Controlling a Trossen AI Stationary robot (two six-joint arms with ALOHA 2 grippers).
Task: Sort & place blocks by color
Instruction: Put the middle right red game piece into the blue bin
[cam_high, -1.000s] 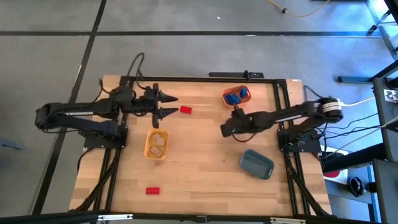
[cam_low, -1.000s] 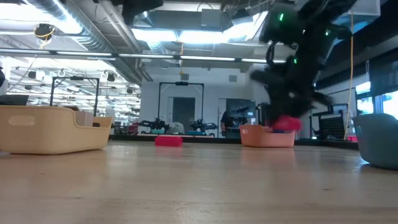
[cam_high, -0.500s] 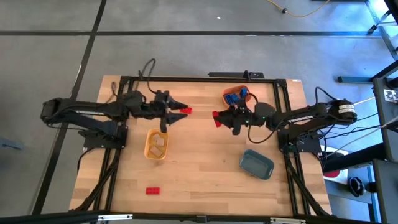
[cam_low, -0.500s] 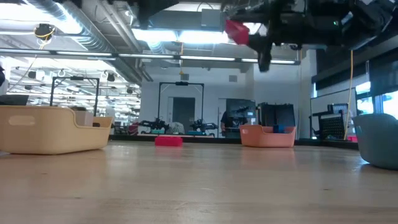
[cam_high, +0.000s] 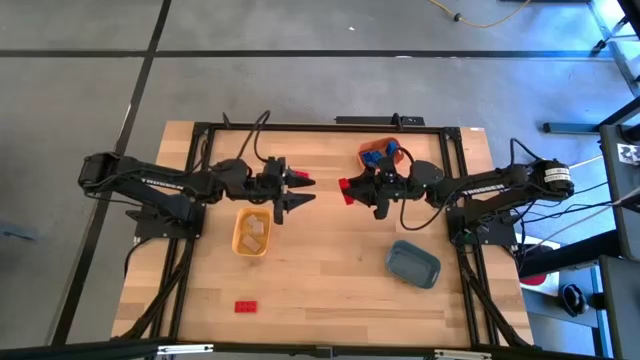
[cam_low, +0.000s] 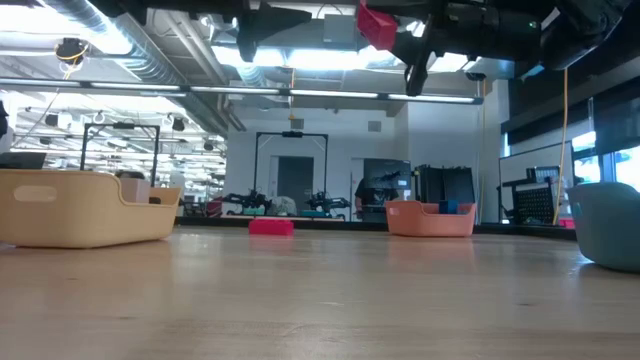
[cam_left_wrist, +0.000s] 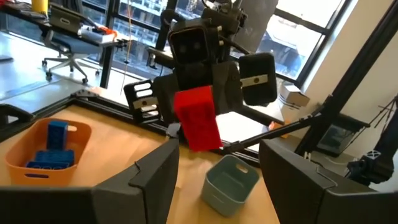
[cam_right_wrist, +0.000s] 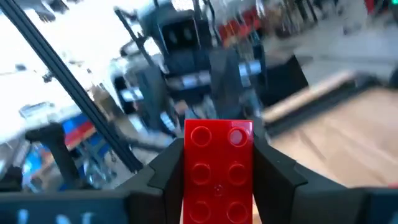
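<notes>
Blue blocks (cam_high: 379, 157) are lodged in the orange tray (cam_high: 364, 152), beige blocks (cam_high: 253, 232) in the yellow tray (cam_high: 239, 238); one red block (cam_high: 344, 185) is pinched aloft by the right gripper (cam_high: 347, 187), the left gripper (cam_high: 308, 190) spread opposite, two red blocks (cam_high: 245, 306) unsorted, slate tray (cam_high: 413, 264) judged unfilled.

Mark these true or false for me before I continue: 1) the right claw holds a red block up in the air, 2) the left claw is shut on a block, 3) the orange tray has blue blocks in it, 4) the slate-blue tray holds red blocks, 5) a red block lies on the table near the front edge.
1) True: the right claw is shut on a red block, high above the table.
2) False: the left claw is open and empty.
3) True: the orange tray holds blue blocks.
4) False: the slate-blue tray shows no blocks.
5) True: a second red block lies there.
</notes>
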